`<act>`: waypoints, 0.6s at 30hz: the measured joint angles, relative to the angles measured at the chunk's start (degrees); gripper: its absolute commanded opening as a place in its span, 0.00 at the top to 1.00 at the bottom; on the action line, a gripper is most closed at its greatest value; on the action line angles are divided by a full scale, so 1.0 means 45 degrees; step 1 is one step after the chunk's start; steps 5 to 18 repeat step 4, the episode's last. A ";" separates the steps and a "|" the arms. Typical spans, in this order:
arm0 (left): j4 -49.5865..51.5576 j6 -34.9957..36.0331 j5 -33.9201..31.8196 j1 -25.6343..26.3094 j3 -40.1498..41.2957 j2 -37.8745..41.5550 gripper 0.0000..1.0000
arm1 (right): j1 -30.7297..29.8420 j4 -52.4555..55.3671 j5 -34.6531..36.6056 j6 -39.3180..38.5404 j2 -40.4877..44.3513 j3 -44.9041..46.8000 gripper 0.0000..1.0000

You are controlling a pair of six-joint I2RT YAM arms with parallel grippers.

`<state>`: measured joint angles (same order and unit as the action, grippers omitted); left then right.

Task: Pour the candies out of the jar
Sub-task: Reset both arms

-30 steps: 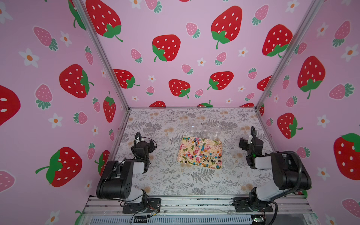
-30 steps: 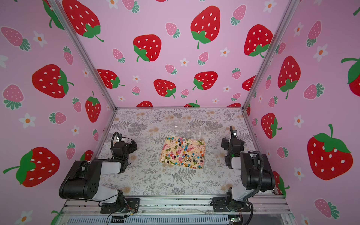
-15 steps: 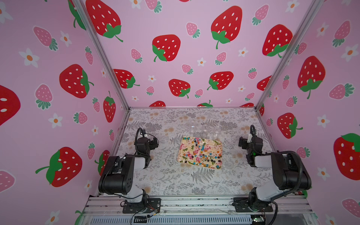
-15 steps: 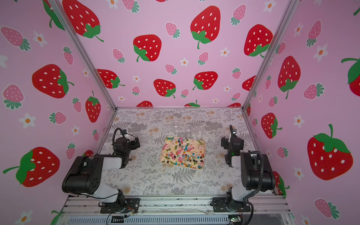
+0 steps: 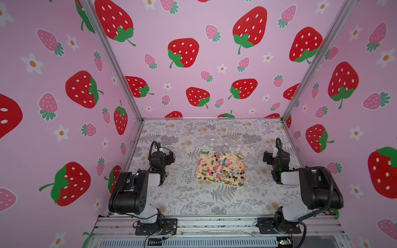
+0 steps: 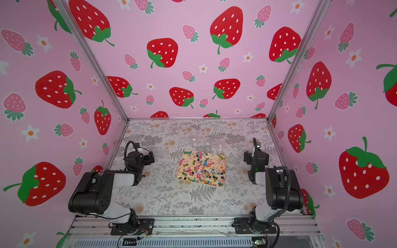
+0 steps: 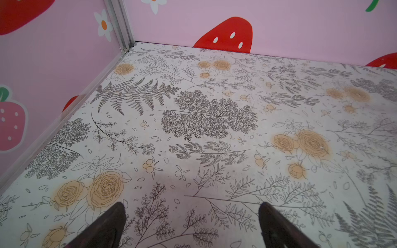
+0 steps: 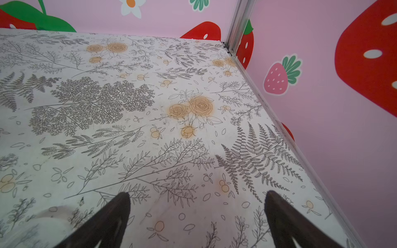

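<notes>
The left hand (image 7: 191, 206) stood wide open, its dark fingers (image 7: 107, 225) well apart above the counter (image 7: 193, 128), holding nothing. The right hand (image 8: 197, 195) was just as wide and held nothing either. The tips of neither touched the counter.

The candies (image 5: 219, 169) lay scattered across the flowered tray (image 5: 197, 174) in the middle of the counter, round heads and white sticks pointing every way. A clear jar (image 5: 253, 181) sat on the counter just beside the tray's near corner on the right arm's side. The counter's print showed through it, and whether it stood or lay on its side could not be told. Three clear jars (image 5: 226, 141) stood in a row just behind the tray.

In both top views each hand sat near its own side wall (image 5: 129, 150), well apart from the tray, with open counter between. The tray lay slightly skewed, and broad counter ran from it to the front rail (image 5: 214, 223) and to the back wall (image 5: 214, 85).
</notes>
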<state>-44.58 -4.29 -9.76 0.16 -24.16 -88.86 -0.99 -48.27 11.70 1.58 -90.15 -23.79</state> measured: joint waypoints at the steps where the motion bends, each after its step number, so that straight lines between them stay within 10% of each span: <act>1: 0.0024 0.0000 0.0005 0.0000 -0.0005 0.0000 0.01 | -0.0039 0.0058 0.0000 -0.0044 0.0000 -0.0024 0.01; 18: 0.0087 0.0000 0.0044 0.0000 -0.0010 0.0000 0.01 | -0.0175 0.0209 0.0019 -0.0141 0.0000 -0.0102 0.01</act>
